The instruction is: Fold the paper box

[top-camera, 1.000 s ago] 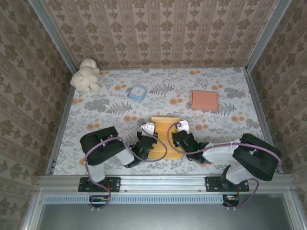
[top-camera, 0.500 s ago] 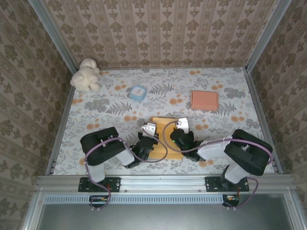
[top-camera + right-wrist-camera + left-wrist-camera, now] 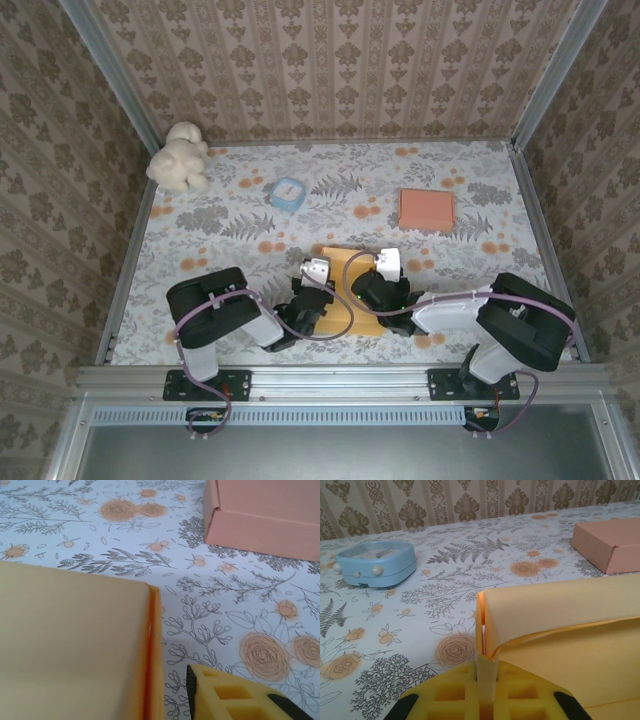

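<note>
The yellow paper box [image 3: 345,290] lies near the front of the table between both grippers. In the left wrist view the box [image 3: 565,630] has a panel curling over its raised left wall. My left gripper [image 3: 487,685] is shut on that wall, with the thin card pinched between the yellow fingers [image 3: 450,697]. It sits at the box's left side [image 3: 315,278]. My right gripper [image 3: 385,268] is at the box's right wall [image 3: 155,650]. One yellow finger [image 3: 230,695] stands just outside that wall with a gap. The other finger is hidden behind the box panel [image 3: 70,640].
A closed pink box [image 3: 427,209] lies at the back right, also seen ahead of both wrists [image 3: 265,515]. A blue alarm clock [image 3: 287,193] sits behind the box, and a cream plush toy [image 3: 178,157] is in the far left corner. Patterned walls enclose the table.
Both grippers have shifted slightly to the right with the box between them. The right arm's elbow has swung inward, then eased back out.
</note>
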